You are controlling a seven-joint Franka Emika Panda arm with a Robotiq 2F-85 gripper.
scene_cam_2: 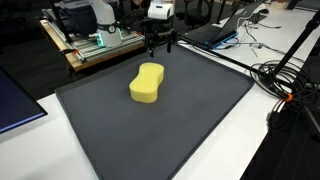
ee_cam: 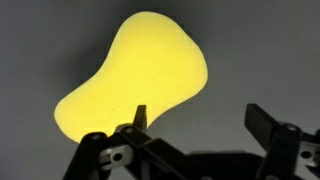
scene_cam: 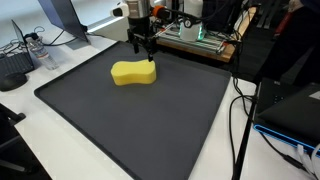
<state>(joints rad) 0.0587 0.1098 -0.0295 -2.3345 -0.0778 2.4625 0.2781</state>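
Observation:
A yellow peanut-shaped sponge point(scene_cam: 134, 72) lies flat on a dark grey mat point(scene_cam: 140, 120) and shows in both exterior views point(scene_cam_2: 147, 83). My gripper point(scene_cam: 145, 47) hangs well above the mat behind the sponge's far end, near the mat's back edge point(scene_cam_2: 159, 45). In the wrist view the sponge point(ee_cam: 135, 75) fills the upper left, and my gripper point(ee_cam: 198, 118) is open and empty. One fingertip overlaps the sponge's edge and the other is over bare mat.
A wooden bench with electronics point(scene_cam: 195, 38) stands behind the mat and also shows in an exterior view point(scene_cam_2: 95, 45). Cables point(scene_cam: 240, 110) run along one side of the mat in both exterior views point(scene_cam_2: 280, 80). A laptop point(scene_cam_2: 215, 30) sits at the back.

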